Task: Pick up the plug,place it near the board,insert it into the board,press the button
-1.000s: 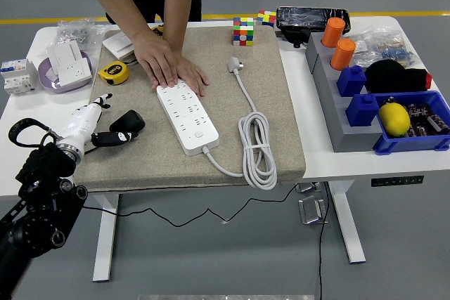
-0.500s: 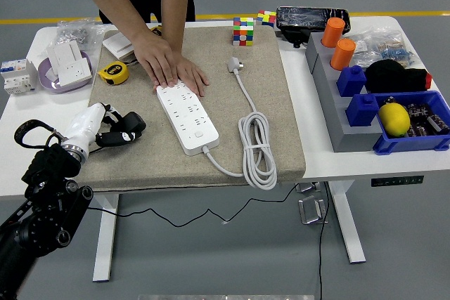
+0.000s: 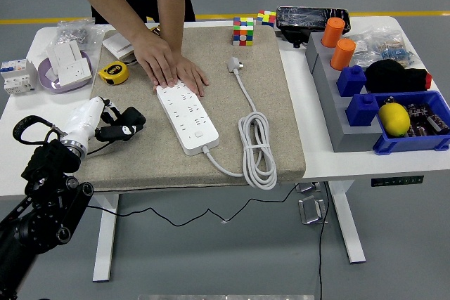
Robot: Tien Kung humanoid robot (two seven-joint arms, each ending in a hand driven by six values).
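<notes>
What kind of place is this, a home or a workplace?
Most likely a robot test lab or workshop, not a home. A white standing desk sits on a grey floor with a yellow line. It holds practice items: a power strip on a mat, a puzzle cube and a blue bin.

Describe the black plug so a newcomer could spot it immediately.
Start at the beige mat covering the white table. On the mat's left edge, left of the white power strip, the robot's left hand grips the black plug. It is the mat's only black item; the strip's own plug is white.
</notes>
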